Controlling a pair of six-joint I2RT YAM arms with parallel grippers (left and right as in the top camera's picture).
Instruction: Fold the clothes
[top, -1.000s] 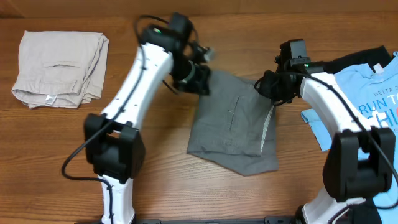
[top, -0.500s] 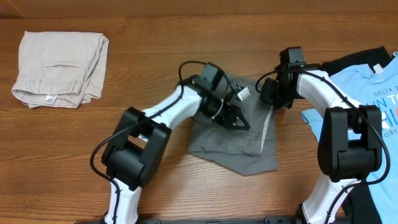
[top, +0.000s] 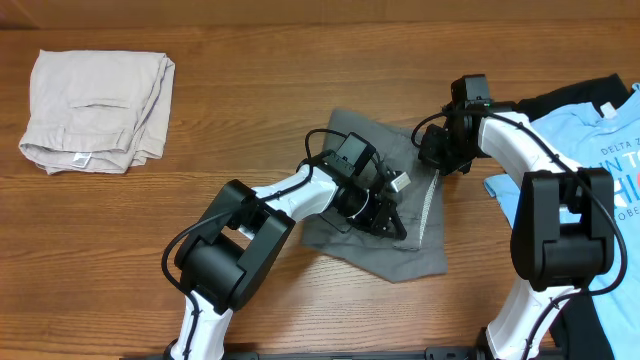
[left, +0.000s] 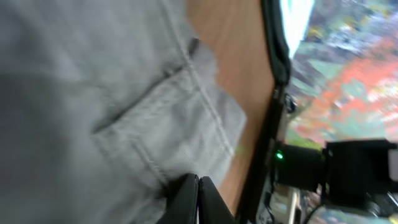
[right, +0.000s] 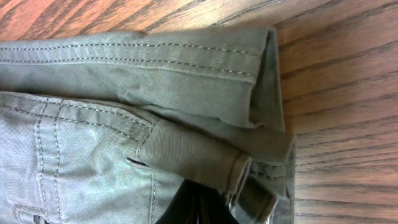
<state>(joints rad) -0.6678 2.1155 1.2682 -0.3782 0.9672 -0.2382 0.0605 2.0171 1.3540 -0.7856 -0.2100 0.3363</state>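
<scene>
Soft, light shorts (top: 415, 258) on the bench (top: 250, 100).
We'd grip stitched edges: right end effector (top: 432, 152) pinches 1 edge; left end effector (top: 394, 224) closed, hold unclear.

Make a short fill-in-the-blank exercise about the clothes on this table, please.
The beige shorts lie folded on the table's ____ side.
The left gripper and the right gripper both reach the grey shorts, and both are ____.
The T-shirt beside the right arm is light ____.
Missing words: left; shut; blue.
</scene>
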